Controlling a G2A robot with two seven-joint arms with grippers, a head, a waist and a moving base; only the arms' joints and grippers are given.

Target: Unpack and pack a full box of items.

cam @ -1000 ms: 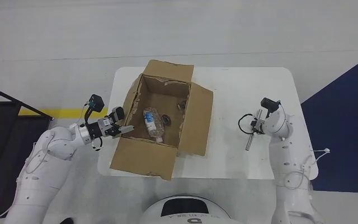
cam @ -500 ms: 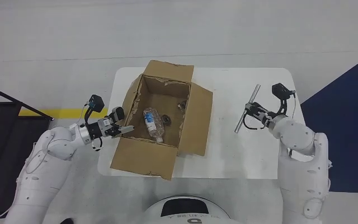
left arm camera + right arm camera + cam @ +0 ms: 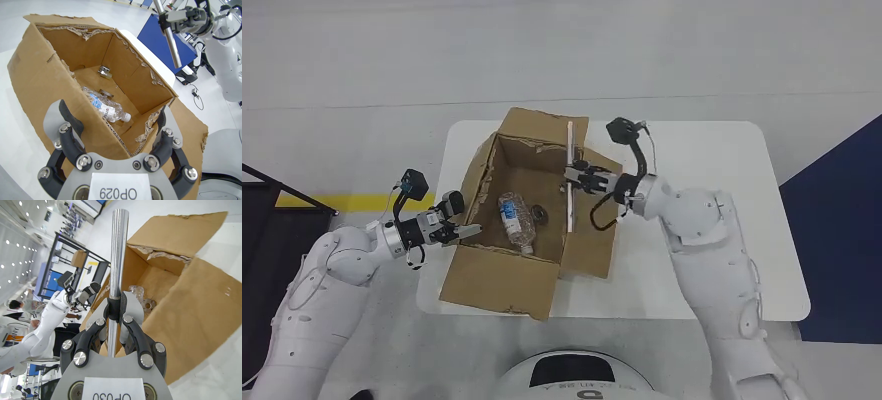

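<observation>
An open cardboard box (image 3: 591, 215) stands on the white table (image 3: 692, 270). Inside lie a crushed clear plastic bottle (image 3: 514, 222) (image 3: 105, 107), a round metal flange (image 3: 539, 212) (image 3: 149, 303) and a small metal fitting (image 3: 567, 188) (image 3: 104, 72). My right gripper (image 3: 575, 180) (image 3: 115, 306) is shut on a shiny metal rod (image 3: 570, 175) (image 3: 118, 256) (image 3: 170, 40), held above the box's right side. My left gripper (image 3: 464, 230) (image 3: 113, 115) is open with nothing in it, just outside the box's left wall.
The box's flaps are folded out on all sides; the right flap (image 3: 597, 240) slopes down and outward from the rim. Bare table extends to the right of the box (image 3: 712, 200). A black frame (image 3: 272, 190) stands off the table's left.
My right arm has swung left from the table's right side, carrying the rod to above the box's right edge. The left arm has stayed still.
</observation>
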